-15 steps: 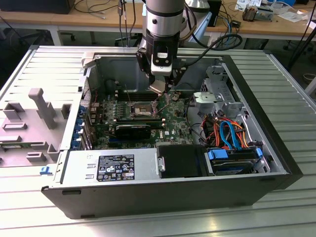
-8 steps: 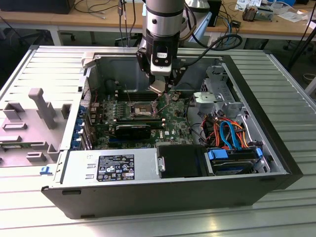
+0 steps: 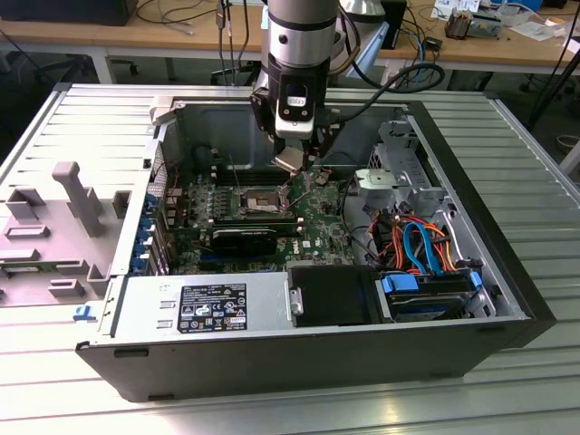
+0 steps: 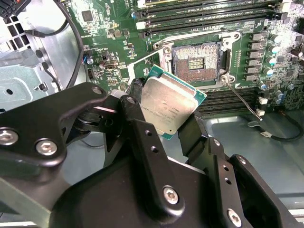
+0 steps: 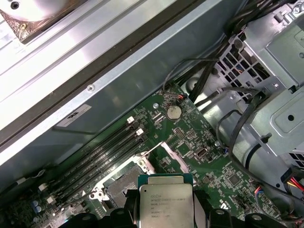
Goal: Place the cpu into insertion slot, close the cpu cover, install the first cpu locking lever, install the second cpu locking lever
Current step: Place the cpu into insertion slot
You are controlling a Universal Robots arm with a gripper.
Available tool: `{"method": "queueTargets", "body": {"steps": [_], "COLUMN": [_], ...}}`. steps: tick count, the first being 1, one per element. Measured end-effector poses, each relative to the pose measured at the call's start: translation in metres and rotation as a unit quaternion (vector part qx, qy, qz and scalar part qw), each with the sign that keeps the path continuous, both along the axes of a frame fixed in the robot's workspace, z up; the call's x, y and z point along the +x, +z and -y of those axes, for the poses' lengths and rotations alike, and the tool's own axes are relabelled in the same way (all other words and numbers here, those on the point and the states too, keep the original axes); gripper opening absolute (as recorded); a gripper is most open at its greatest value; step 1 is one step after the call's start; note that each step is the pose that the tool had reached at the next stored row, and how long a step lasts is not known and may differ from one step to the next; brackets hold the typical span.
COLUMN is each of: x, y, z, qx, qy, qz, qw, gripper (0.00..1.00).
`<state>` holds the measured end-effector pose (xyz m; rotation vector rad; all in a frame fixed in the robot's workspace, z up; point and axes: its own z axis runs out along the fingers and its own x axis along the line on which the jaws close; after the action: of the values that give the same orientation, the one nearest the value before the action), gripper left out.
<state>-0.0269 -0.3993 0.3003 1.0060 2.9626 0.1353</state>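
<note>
Holding the cpu (image 4: 171,102) clenched in the end effector (image 4: 164,111), over the open computer case (image 3: 317,362), insertion slot (image 4: 198,61) uncovered nearby

We're in an electronics lab/workshop: opened PC case (image 3: 299,362) on alu-slat table (image 3: 535,163), wooden benches (image 3: 91,36) w/ cables (image 3: 172,14) behind.

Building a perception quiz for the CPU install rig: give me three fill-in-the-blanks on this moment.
The gripper is shut on the ____.
The insertion slot is ____.
The circuit board around it is ____ in colour.
Missing: cpu; empty; green.
</note>
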Motion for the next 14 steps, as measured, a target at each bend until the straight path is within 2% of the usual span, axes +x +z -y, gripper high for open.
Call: {"method": "queueTargets", "body": {"steps": [14], "x": [0.0000], "y": [0.0000], "z": [0.0000], "qx": [0.0000], "qy": [-0.012], "qz": [0.0000], "qw": [0.9999], "gripper": [0.55]}}
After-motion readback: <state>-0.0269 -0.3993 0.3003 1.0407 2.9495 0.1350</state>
